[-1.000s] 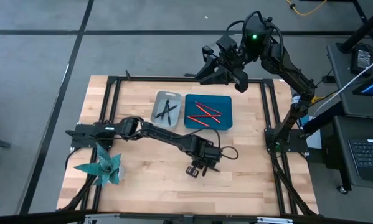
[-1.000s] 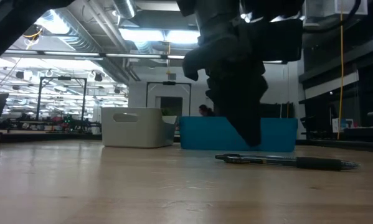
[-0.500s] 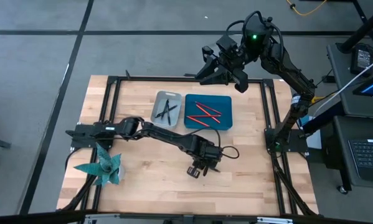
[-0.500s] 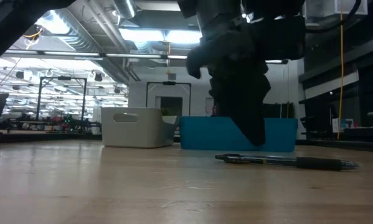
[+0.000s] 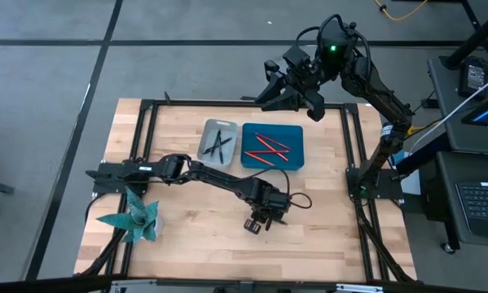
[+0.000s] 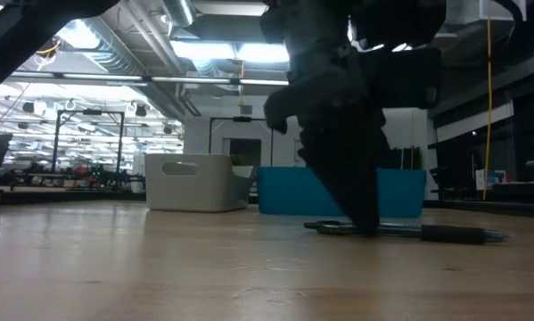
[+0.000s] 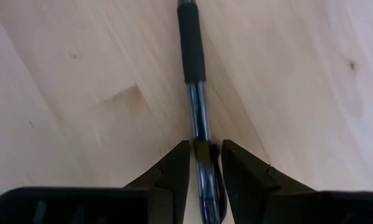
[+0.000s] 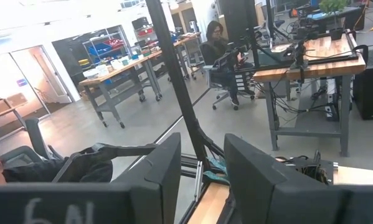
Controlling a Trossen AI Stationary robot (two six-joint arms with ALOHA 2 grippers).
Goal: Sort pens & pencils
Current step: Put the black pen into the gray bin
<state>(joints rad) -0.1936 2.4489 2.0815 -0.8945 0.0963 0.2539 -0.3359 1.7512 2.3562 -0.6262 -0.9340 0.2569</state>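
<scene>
A black pen with a clear barrel and a dark rubber grip lies flat on the wooden table [image 6: 445, 234] [image 7: 192, 56]. My left gripper [image 5: 260, 220] [image 7: 205, 155] stands over it near the table's middle, fingers pointing down and open around the barrel. My right gripper [image 5: 296, 89] [image 8: 202, 168] hangs open, high above the table's far edge. At the far side stand a grey tray [image 5: 208, 130] with black pens and a blue tray [image 5: 296, 134] with red pencils. My left gripper has the pen's clear barrel [image 7: 200, 134] between its two open fingers, just behind the rubber grip. The fingers come from above, pointing down, one on each side of the pen. The pen lies level on the table [image 6: 249, 267].
A teal-leaved potted plant [image 5: 134, 218] sits near the table's left near corner. A black frame [image 5: 146, 106] runs around the tabletop. Bare wood lies around the pen and in front of the trays. The left arm's cable [image 5: 299, 199] loops beside the gripper.
My left gripper has come down until its fingertips reach the tabletop around the pen. The right arm has kept still.
</scene>
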